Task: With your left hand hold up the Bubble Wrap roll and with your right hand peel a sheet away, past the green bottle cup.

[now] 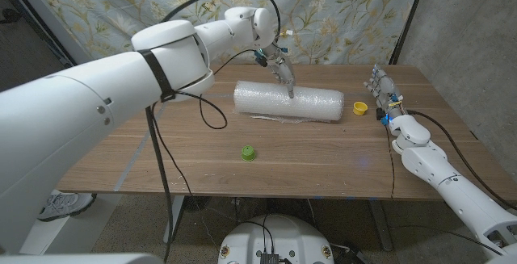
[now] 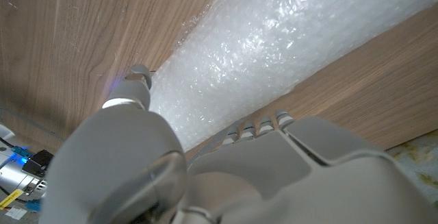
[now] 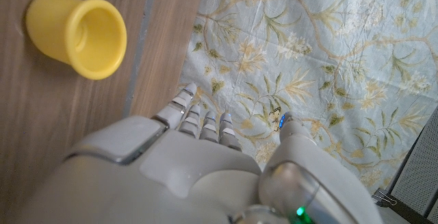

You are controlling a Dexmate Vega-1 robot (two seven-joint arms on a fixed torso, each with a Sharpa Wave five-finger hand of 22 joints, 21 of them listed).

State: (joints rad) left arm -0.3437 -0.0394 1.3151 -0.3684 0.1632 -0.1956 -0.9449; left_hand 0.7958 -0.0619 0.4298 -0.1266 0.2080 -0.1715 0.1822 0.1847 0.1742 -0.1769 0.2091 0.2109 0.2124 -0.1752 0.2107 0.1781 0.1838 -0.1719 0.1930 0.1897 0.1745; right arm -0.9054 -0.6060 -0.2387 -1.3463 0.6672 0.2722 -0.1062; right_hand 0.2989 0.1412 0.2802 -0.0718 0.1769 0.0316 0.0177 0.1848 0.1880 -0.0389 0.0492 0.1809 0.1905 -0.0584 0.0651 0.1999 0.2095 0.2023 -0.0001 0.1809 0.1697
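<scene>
The Bubble Wrap roll (image 1: 288,103) lies on its side across the far middle of the wooden table (image 1: 161,147). My left hand (image 1: 280,64) reaches down from above it, fingertips on the roll's top. In the left wrist view my left hand (image 2: 205,172) spans the roll (image 2: 274,39), thumb on one side and fingers (image 2: 263,122) on the other; a firm grip cannot be made out. The green bottle cup (image 1: 249,152) stands nearer the front, left of centre. My right hand (image 1: 385,94) stands at the far right, fingers out, holding nothing, as in the right wrist view (image 3: 171,162).
A yellow cup (image 1: 359,108) lies on the table between the roll's right end and my right hand, its mouth open in the right wrist view (image 3: 79,35). A floral curtain (image 1: 339,14) hangs behind the table. Black cables (image 1: 212,119) trail from the left arm.
</scene>
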